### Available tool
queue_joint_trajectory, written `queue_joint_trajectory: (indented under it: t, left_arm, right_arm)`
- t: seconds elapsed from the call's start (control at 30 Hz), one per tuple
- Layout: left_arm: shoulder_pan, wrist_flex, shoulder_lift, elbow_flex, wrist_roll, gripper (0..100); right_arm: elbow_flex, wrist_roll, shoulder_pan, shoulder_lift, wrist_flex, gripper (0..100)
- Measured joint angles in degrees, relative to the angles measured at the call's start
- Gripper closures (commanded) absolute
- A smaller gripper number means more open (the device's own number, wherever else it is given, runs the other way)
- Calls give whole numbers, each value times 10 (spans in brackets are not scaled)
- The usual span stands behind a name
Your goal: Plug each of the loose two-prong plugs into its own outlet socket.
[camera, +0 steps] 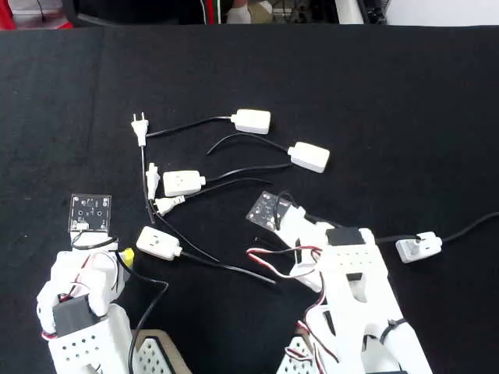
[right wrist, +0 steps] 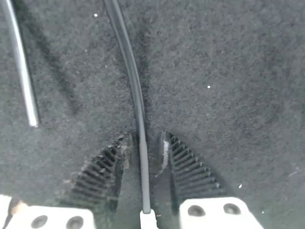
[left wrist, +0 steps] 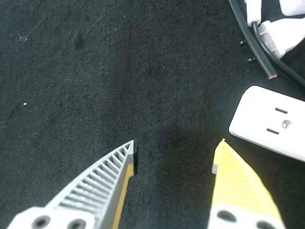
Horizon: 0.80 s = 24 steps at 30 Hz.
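The right pincer (right wrist: pixel 145 139) stood narrowly parted astride a black cable (right wrist: pixel 133 81), gripping nothing. The left pincer (left wrist: pixel 177 141) gaped wide beside a white socket (left wrist: pixel 269 122), lower left. A loose plug (camera: pixel 165 205) lay left of centre. Likely the reaching step; next, close squarely on the cable.

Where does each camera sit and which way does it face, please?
High view: fixed above the table, looking down on sockets and plugs; left arm and right arm at its lower edge.
Left wrist view: on the left wrist, facing the cloth; the open left tool beside an outlet socket.
Right wrist view: on the right wrist, facing down; the narrowly parted right tool straddles a black cord.
Shared: the high view also shows that socket.
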Motion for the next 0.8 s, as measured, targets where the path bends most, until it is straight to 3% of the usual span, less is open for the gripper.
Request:
queue_joint_trajectory:
  t: [0.37,0.47,0.8]
  left_arm:
    - [0,0,0,0,0,737]
    - [0,0,0,0,0,737]
    - [0,0,0,0,0,737]
  right_arm:
    - [32,-3,-32,-10,-19,913]
    - [32,-3,-32,-10,-19,988]
    - [16,-26,-32,-1,-37,987]
